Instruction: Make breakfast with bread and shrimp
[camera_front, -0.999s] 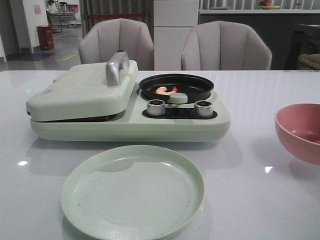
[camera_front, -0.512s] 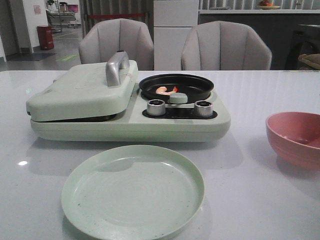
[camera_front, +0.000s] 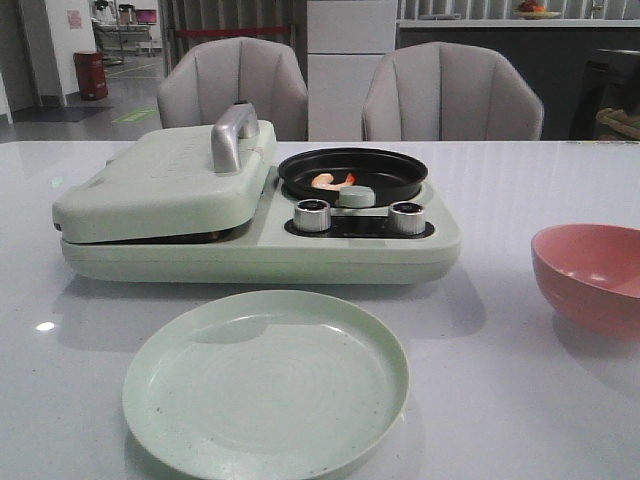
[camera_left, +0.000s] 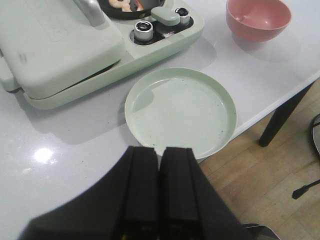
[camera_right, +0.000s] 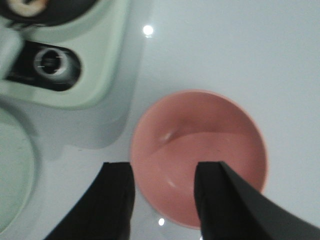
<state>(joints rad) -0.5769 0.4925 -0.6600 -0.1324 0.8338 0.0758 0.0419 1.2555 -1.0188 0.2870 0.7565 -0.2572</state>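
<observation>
The shrimp (camera_front: 332, 181), pale pink with a red tail tip, lies in the black round pan (camera_front: 400, 172) on the right half of the pale green breakfast maker. It also shows at the edge of the left wrist view (camera_left: 122, 4). No bread is in view. The maker's lid (camera_front: 160, 180) is down. My left gripper (camera_left: 160, 149) is shut and empty, above the table's near edge beside the green plate (camera_left: 180, 107). My right gripper (camera_right: 164, 167) is open and empty, hovering over the pink bowl (camera_right: 200, 140), with one finger outside its rim and one over its inside.
The empty green plate (camera_front: 265, 380) sits in front of the maker. The pink bowl (camera_front: 590, 275) stands at the right. The lid has a metal handle (camera_front: 232, 135). Two metal knobs (camera_front: 312, 214) sit in front of the pan. Two chairs stand behind the table.
The pink bowl has shifted a little to the left and lower in the front view. The maker, the shrimp and the plate have not moved.
</observation>
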